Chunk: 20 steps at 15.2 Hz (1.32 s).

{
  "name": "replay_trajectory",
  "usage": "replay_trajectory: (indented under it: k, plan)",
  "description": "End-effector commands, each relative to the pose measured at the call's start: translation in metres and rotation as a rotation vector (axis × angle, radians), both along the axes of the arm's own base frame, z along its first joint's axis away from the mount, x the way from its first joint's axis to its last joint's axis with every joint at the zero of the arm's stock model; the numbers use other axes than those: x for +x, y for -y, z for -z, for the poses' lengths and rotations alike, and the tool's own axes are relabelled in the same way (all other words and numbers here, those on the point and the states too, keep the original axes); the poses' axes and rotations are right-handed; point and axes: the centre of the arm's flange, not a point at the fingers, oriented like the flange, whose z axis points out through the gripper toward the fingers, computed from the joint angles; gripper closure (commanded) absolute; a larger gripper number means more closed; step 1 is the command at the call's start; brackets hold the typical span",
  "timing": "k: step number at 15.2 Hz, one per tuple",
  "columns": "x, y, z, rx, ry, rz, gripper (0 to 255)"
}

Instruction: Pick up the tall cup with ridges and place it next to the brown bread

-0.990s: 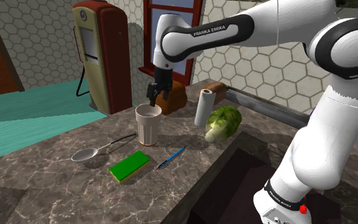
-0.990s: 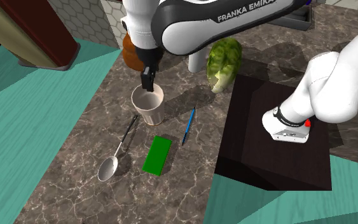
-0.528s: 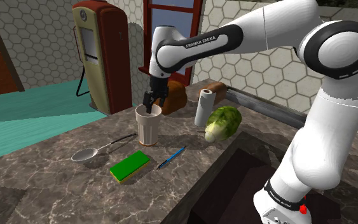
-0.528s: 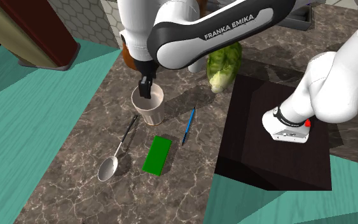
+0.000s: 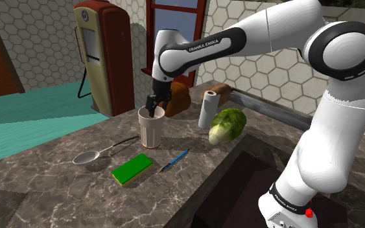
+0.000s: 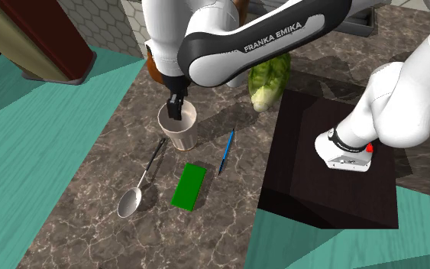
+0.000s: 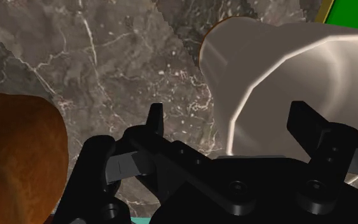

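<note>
Black gripper [image 5: 155,105] is down at the mouth of the tall cup [image 5: 152,128]. The cup is pale beige with faint upright ridges. It stands upright on the marbled counter [image 5: 51,188], just in front of the brown bread [image 5: 178,97] as the shoulder view has it. In the wrist view the fingers [image 7: 155,121] stand apart, one outside the cup and one over its hollow, with the near wall between them. No contact that I can see; nothing held yet.

Risks, as I judge them:
- The pinch takes one wall only, high at the rim. The cup could swing or slip once lifted.
- If one finger meets the wall first, closing may shove the cup and tip it. It is tall with a narrow foot.
- The spoon [image 5: 96,154] handle ends close to the cup's foot, so a sliding cup could nudge it.
- White roll [image 5: 206,109] and lettuce [image 5: 227,125] sit near the bread. A low carry or crowded set-down could knock one.

Writing: "FRANKA EMIKA" in white on the dark forearm band [image 5: 207,44], the same in the second exterior view. Old fuel pump [image 5: 103,55] has no lettering I can read. Green sponge [image 5: 132,170] and blue pen [image 5: 174,160] are unmarked.
</note>
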Motion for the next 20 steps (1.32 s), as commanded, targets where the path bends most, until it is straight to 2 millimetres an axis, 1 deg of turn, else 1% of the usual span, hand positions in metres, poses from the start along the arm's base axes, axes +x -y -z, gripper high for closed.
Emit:
replay_trajectory:
  k: [1,10,20]
  plan:
    - [0.000,0.000,0.000,0.000,0.000,0.000,255]
    - [0.000,0.000,0.000,0.000,0.000,0.000,255]
    - [0.000,0.000,-0.053,0.000,0.000,0.000,255]
